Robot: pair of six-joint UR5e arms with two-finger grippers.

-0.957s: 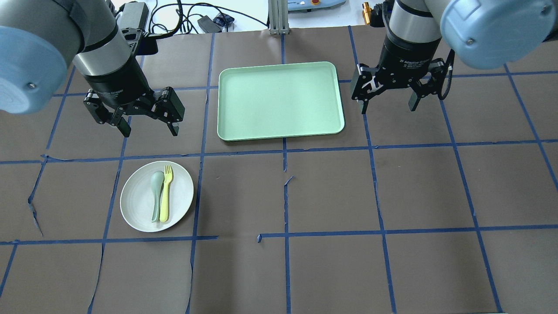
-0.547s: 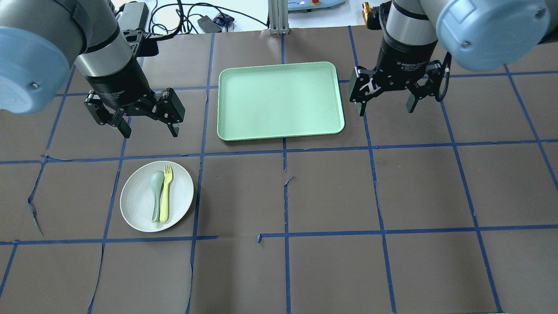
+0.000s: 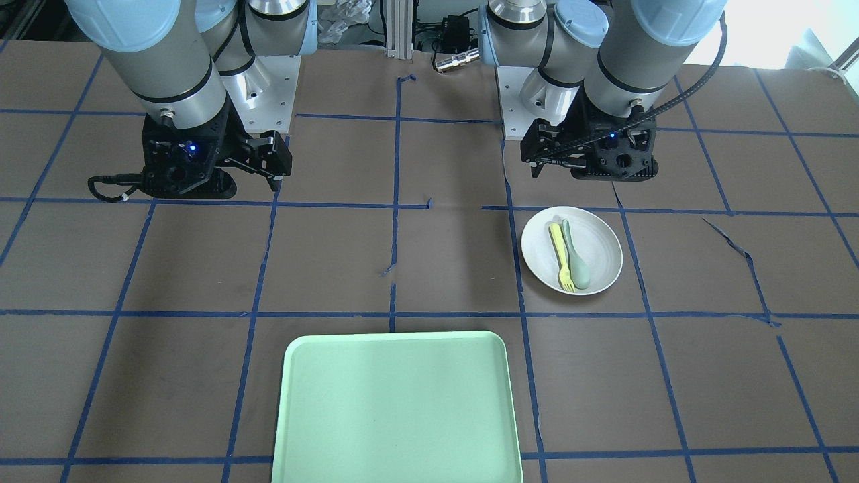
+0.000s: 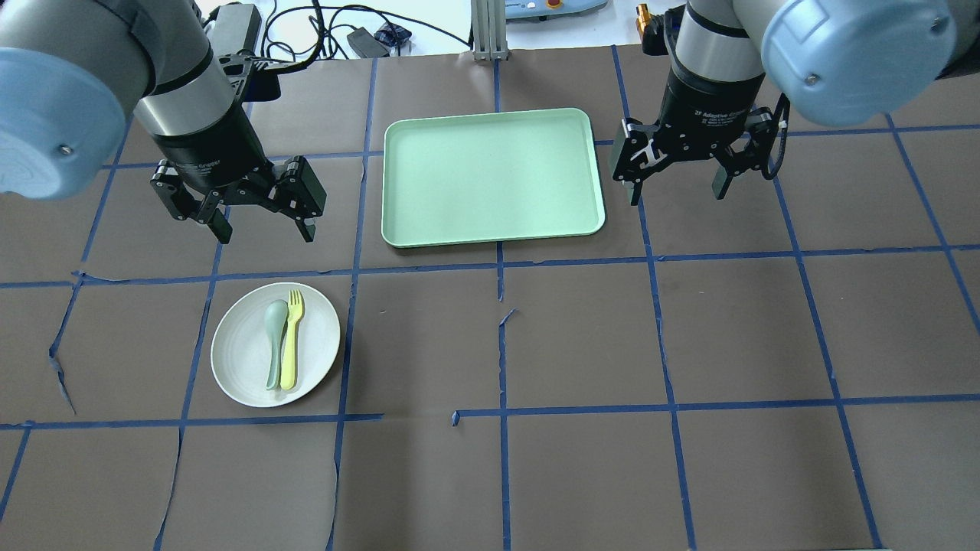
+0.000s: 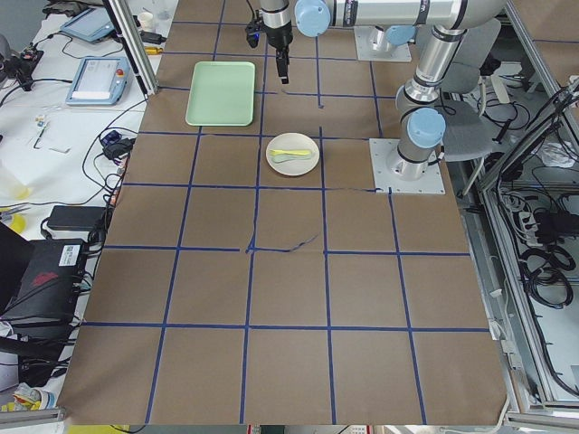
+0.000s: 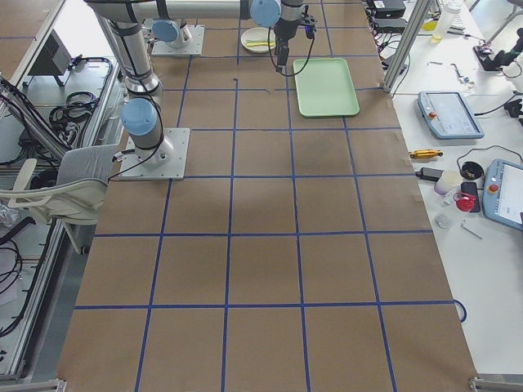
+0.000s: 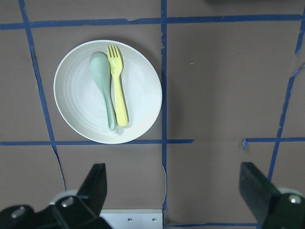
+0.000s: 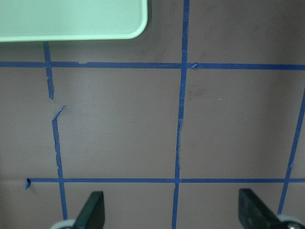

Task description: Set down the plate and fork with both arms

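Observation:
The off-white plate lies on the table's left half. The pale-yellow fork lies on it, with a grey-green spoon beside it. My left gripper is open and empty, hovering just beyond the plate's far edge. The left wrist view shows the plate and the fork beyond the open gripper. My right gripper is open and empty, hovering right of the tray. It also shows in the right wrist view.
A pale-green rectangular tray lies empty at the far middle, between the two grippers. Blue tape lines grid the brown table cover, with a few tears. Cables and devices lie beyond the far edge.
The right gripper has hardly moved. The left gripper has hardly moved. Both stay open. The plate, fork and spoon have not moved.

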